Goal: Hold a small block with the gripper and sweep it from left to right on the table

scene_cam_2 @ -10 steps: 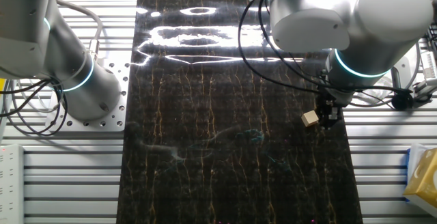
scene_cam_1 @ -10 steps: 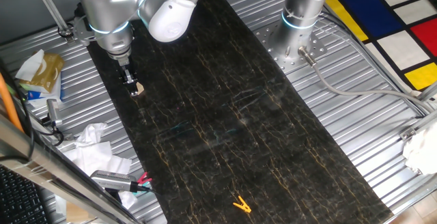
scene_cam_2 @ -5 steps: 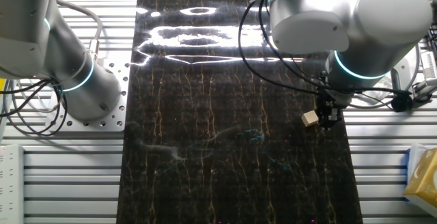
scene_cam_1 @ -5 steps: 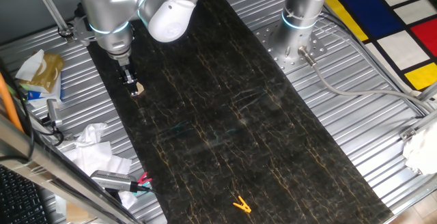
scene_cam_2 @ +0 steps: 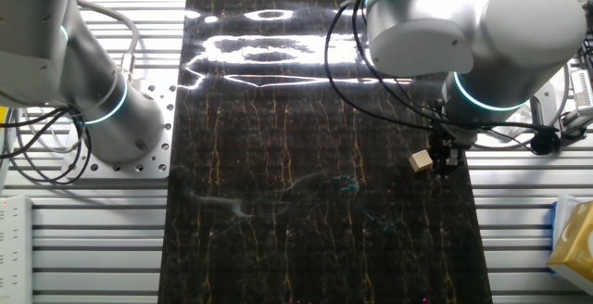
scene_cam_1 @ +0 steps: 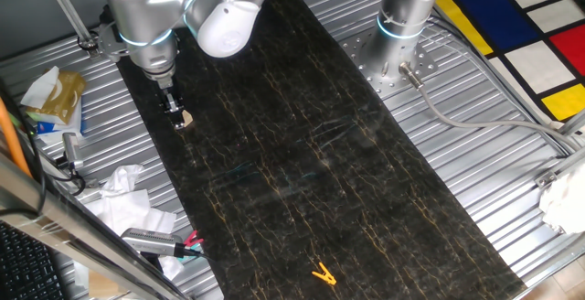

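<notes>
- Pincer sits low at the upper left of the frame, right by the near edge of the bench.
- Small block rests on the bench, touching the pincer tip; it pokes out to one side in the other fixed view.
- Clamped on it or merely alongside? I cannot tell.
- Low pose suits dragging the block across, I'd judge.
- Yellow clip lies well apart, bottom centre.

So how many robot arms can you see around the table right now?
2. The working arm stands over the table's edge, its gripper at the small block. A second arm's base is bolted to the grey frame opposite. Others may sit off-frame.
</notes>
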### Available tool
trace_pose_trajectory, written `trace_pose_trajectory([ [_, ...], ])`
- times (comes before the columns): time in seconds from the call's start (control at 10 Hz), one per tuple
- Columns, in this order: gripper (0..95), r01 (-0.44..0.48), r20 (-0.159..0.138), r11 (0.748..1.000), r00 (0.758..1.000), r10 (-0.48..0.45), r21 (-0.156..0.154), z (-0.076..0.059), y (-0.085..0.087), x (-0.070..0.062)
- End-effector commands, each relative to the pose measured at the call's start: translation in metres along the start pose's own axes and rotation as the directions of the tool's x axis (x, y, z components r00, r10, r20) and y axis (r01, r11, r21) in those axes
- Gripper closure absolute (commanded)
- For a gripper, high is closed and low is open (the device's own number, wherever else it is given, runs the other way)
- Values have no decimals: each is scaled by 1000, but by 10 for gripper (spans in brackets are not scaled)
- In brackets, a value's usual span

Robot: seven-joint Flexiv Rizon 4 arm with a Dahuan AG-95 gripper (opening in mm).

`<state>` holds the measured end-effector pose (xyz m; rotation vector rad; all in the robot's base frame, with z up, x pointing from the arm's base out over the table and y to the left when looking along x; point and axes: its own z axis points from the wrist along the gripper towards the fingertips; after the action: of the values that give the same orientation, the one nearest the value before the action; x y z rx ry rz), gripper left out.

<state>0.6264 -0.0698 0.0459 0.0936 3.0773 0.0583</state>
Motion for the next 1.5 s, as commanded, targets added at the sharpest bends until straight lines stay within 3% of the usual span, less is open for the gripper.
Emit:
trace_pose_trajectory([
  [0.1,380,0,0,1000,1000,0,-2,0,0,0],
  [0.9,380,-11,1,1000,1000,11,-24,3,0,6],
  [1.5,380,-17,0,1000,1000,17,-22,5,2,7],
])
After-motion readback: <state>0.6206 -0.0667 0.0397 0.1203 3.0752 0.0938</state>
